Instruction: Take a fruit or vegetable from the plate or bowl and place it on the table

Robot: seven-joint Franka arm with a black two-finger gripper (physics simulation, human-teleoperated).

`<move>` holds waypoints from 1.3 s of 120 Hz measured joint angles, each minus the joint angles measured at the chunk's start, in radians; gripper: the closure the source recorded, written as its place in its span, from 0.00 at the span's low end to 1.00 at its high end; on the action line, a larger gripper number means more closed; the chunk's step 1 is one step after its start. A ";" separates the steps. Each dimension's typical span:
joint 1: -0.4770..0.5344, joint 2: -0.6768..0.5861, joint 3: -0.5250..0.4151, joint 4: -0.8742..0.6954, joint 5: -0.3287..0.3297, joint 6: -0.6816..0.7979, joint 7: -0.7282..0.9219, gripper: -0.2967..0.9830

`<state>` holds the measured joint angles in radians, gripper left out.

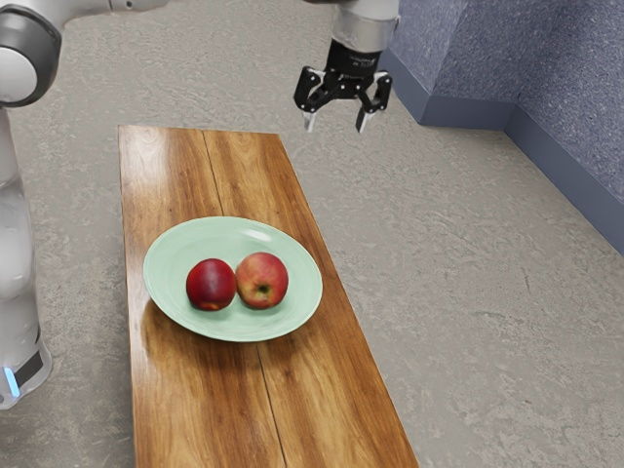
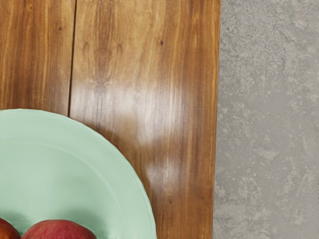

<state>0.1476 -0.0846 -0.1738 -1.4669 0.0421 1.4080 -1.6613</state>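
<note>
Here are the fruits, the dark one (image 1: 211, 285) and the apple (image 1: 262, 281), side by side on the green plate (image 1: 168, 248), and the plate's sitting on the table (image 1: 322, 409)! Up in the air, well apart from them, hangs the gripper (image 1: 336, 125), fingers spread wide, nothing between them, touching nothing. The exterior view gives us both fruits whole, plus the blue wall (image 1: 478, 60) and the arm's base (image 1: 24, 375); over to the wrist view, looking down, and the frame's edge crops fruits and plate, with wood grain and floor (image 2: 269, 119) up close!
</note>
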 joint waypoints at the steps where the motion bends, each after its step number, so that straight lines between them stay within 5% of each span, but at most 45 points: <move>1: 0.000 0.000 0.001 0.000 0.000 -0.001 -0.007 0.23; 19: -0.004 0.002 -0.005 0.000 -0.004 -0.013 -0.110 0.23; 48: -0.202 0.021 0.000 -0.003 0.007 -0.028 -0.186 0.23; 74: -0.153 0.027 0.042 -0.012 0.010 -0.035 -0.148 0.23; 90: -0.092 -0.108 0.103 -0.196 -0.016 -0.040 -0.133 0.23; 112: -0.078 -0.326 0.073 -0.499 -0.046 0.012 -0.100 0.23; 156: -0.050 -0.453 -0.022 -0.760 -0.132 0.186 -0.057 0.24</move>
<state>0.0975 -0.5373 -0.1961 -2.2272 -0.0894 1.5939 -1.7179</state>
